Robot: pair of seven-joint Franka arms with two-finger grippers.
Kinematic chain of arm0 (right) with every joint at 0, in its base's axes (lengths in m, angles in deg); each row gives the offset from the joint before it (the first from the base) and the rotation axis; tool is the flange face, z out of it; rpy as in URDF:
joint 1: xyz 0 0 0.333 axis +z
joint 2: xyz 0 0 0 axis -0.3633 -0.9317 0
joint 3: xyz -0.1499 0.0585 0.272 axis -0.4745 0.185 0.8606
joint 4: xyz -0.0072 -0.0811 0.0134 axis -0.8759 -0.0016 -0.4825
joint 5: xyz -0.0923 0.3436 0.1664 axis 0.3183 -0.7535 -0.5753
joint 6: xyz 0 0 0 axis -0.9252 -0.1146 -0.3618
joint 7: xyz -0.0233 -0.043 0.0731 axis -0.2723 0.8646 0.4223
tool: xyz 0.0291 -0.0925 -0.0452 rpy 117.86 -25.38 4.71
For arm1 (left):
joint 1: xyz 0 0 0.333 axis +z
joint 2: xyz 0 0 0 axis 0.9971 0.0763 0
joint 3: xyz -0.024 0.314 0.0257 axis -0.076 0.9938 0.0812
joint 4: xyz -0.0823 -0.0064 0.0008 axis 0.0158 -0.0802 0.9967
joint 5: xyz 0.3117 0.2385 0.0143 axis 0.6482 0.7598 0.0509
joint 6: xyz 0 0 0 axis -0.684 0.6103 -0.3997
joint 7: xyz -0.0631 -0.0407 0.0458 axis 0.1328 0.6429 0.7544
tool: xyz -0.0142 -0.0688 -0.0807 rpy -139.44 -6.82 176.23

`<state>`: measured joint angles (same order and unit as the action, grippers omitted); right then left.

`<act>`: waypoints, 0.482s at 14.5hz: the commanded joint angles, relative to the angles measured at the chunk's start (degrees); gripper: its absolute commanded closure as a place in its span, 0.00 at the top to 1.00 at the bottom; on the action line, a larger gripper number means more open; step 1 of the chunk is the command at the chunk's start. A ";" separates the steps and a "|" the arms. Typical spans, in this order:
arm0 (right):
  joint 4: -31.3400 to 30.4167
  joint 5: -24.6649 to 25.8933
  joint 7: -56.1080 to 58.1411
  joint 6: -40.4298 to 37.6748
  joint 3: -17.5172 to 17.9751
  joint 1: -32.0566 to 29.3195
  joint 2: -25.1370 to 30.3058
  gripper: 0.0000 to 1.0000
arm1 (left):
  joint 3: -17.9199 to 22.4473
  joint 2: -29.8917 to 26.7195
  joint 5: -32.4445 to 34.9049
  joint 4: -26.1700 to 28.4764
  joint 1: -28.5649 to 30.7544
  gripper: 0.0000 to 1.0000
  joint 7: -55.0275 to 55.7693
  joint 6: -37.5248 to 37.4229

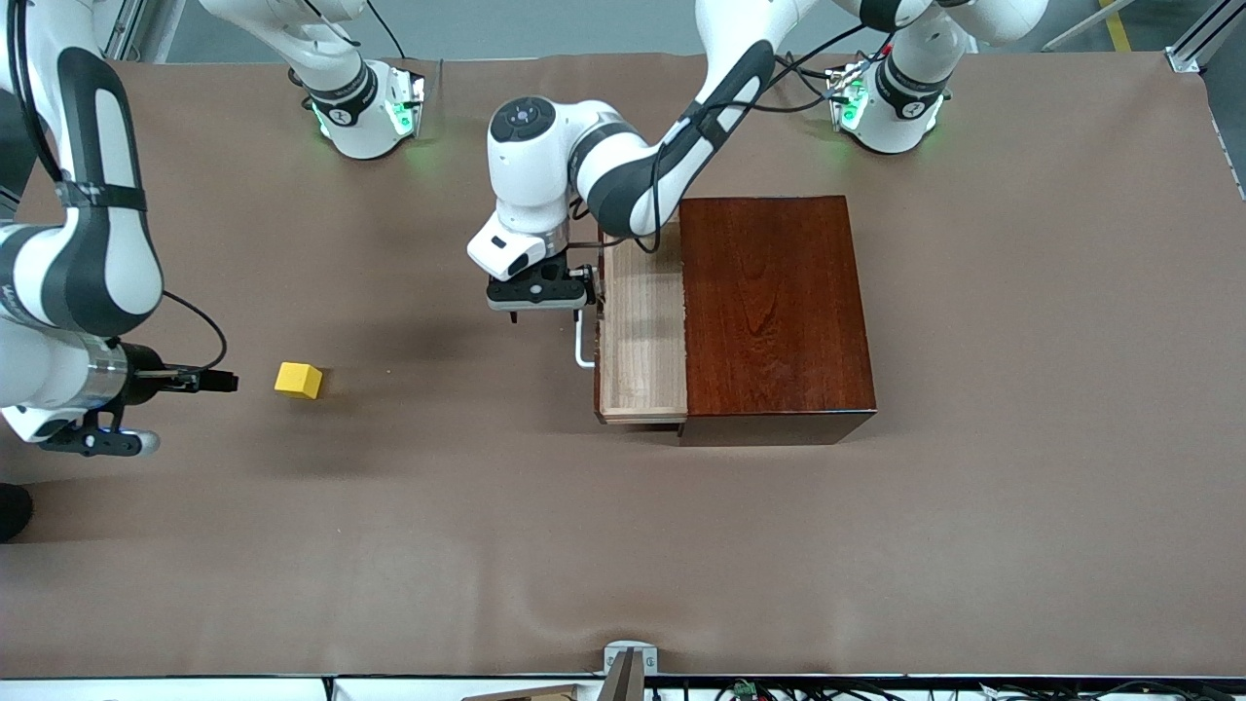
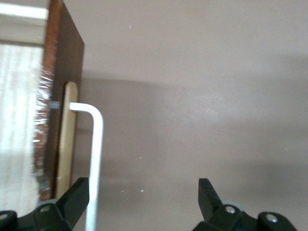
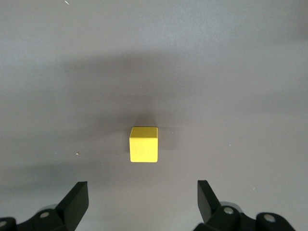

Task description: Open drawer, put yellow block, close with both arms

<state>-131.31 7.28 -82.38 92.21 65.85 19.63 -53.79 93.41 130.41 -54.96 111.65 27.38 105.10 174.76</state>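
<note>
The drawer (image 1: 642,331) stands pulled out of the reddish-brown box (image 1: 774,312), its pale tray showing bare. My left gripper (image 1: 543,304) hangs open at the drawer's front. In the left wrist view the white handle (image 2: 97,144) runs between the fingers of the left gripper (image 2: 143,192), close by one fingertip (image 2: 77,197) and not clamped. The yellow block (image 1: 298,380) lies on the table toward the right arm's end. My right gripper (image 1: 102,445) is well above the table, open. In the right wrist view the block (image 3: 144,144) sits ahead of the right gripper (image 3: 142,192), apart from both fingers.
A brown cloth (image 1: 623,545) covers the table. The two arm bases (image 1: 365,112) (image 1: 891,102) stand along the edge farthest from the front camera. A small metal mount (image 1: 629,660) sits at the nearest edge. Bare cloth lies between block and drawer.
</note>
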 commanded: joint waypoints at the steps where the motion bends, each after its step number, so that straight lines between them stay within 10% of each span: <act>1: -5.43 -0.54 0.50 5.23 0.58 -1.14 0.77 1.00 | 2.09 -5.23 -0.48 0.45 -0.29 1.00 0.17 -6.69; 7: -12.55 -0.72 0.50 13.84 0.75 -0.79 0.77 1.00 | 2.37 -18.15 -0.12 1.24 7.60 1.00 -13.86 -23.13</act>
<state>-140.79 7.25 -82.38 103.01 65.88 19.39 -53.91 96.12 117.41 -54.95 110.71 31.78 97.50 156.26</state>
